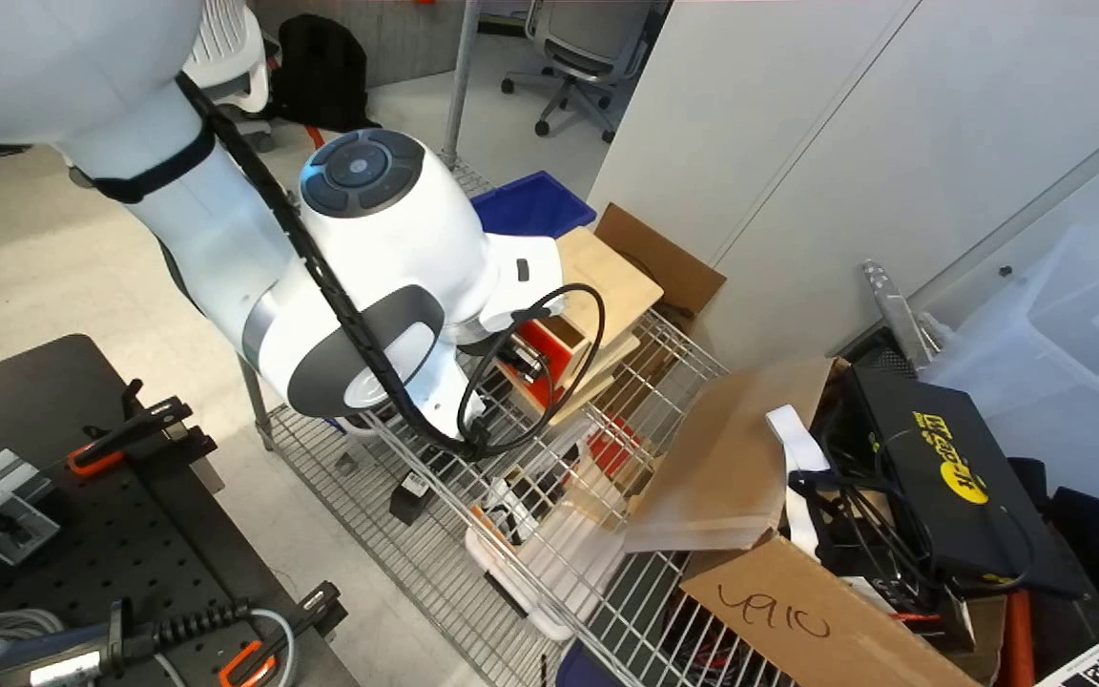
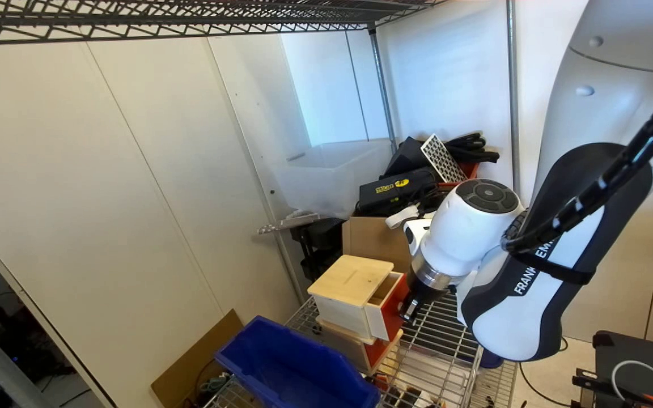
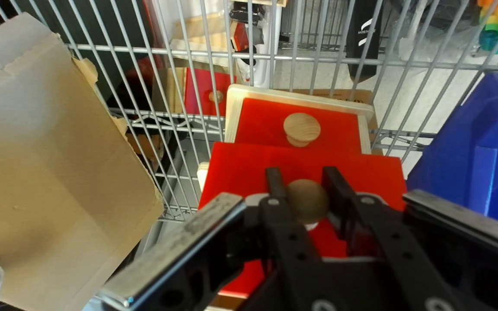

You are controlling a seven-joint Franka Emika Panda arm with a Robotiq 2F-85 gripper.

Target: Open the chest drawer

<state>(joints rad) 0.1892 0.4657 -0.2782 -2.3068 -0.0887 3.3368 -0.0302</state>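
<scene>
The gripper [image 3: 303, 185] pinches the knob [image 3: 308, 202], and in an exterior view the upper drawer [image 2: 393, 309] stands already partly out, at right of the chest [image 2: 342, 310]; probably more pulling remains.

Bluish light washes the wall [image 2: 326, 93] (the near pincer [image 3: 302, 172] looks blurred).

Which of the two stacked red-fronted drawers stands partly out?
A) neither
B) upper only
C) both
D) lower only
B: in an exterior view the upper drawer juts from the chest, its open top showing, while in the wrist view the lower drawer sits within its frame.
</scene>
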